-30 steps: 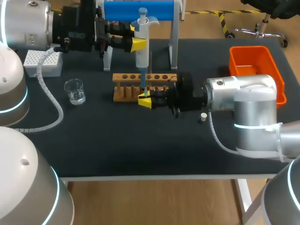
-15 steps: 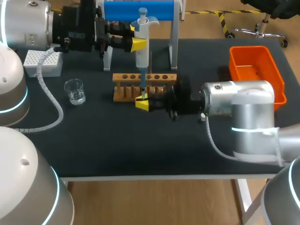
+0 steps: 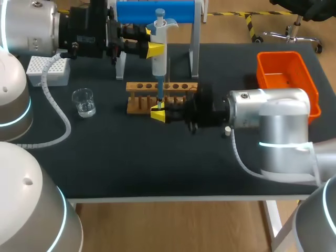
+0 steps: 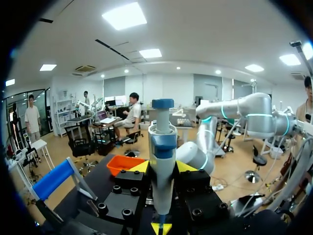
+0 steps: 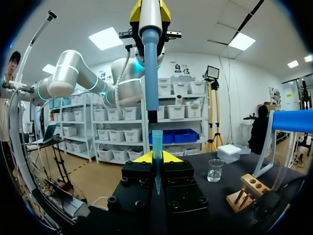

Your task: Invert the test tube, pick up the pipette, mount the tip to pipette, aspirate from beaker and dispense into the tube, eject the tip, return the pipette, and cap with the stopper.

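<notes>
The left end effector (image 3: 155, 50) is clamped on the pipette (image 3: 159, 44), the right end effector (image 3: 158, 113) on the pipette tip (image 5: 157, 169), at the rack (image 3: 181, 86). Mounting the tip is judged current; aspiration, dispensing, ejection, return and capping remain.

The left arm (image 3: 31, 26), entering the head view at ten o'clock, is a chain of fat silvery-white rounded housings ringed with thin glowing cyan bands. It ends in a black boxy wrist from which a white ribbed hose (image 3: 59, 107) loops off toward eight o'clock. The right arm (image 3: 273, 113), at three o'clock, has the same pale shells, a cyan ring and a thin grey cable (image 3: 239, 152) trailing from its black wrist. Both pairs of jaws are matte black blocks studded with round socket-head screws (image 4: 122, 214) and capped with bright yellow wedge-shaped tips (image 5: 144, 157).
</notes>
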